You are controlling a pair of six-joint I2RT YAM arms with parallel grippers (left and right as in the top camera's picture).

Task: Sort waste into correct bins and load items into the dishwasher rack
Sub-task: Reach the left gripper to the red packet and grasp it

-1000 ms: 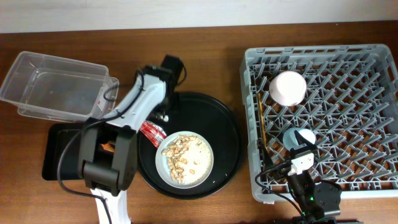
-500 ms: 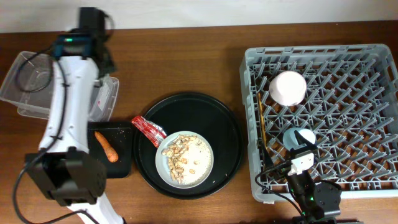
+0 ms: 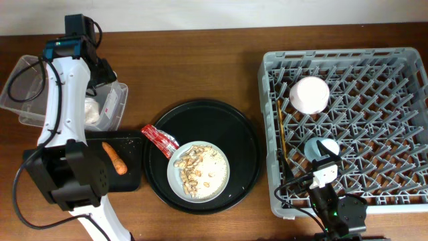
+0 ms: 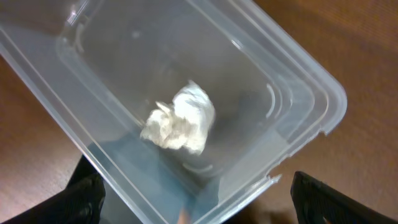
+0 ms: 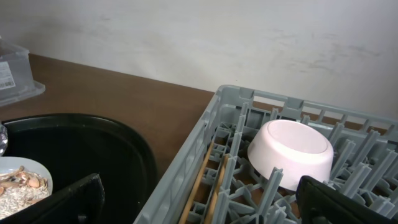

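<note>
My left gripper (image 3: pixel 97 75) hangs open over the clear tub (image 3: pixel 30 90), its fingers spread wide in the left wrist view (image 4: pixel 199 202). A crumpled white tissue (image 4: pixel 180 118) lies loose on the tub floor, also visible from overhead (image 3: pixel 93 112). The carrot piece (image 3: pixel 114 157) rests on the shallow black tray (image 3: pixel 60 175). A red wrapper (image 3: pixel 159 139) lies by the plate (image 3: pixel 217 181) of food scraps (image 3: pixel 192 166). In the rack (image 3: pixel 401 67) are the upturned bowl (image 3: pixel 308 94), cup (image 3: pixel 319 147) and chopsticks (image 3: pixel 281 134). My right gripper (image 5: pixel 205 202) is open and empty at the rack's near-left corner.
The large round black tray (image 3: pixel 241 134) holds the plate between the bins and the rack. Seen from the right wrist, the rack rim (image 5: pixel 186 158) rises between that tray (image 5: pixel 93 143) and the bowl (image 5: pixel 290 154).
My left arm swung from the round tray up to the clear tub, then its gripper opened and the tissue dropped into the tub. The right arm stayed still.
</note>
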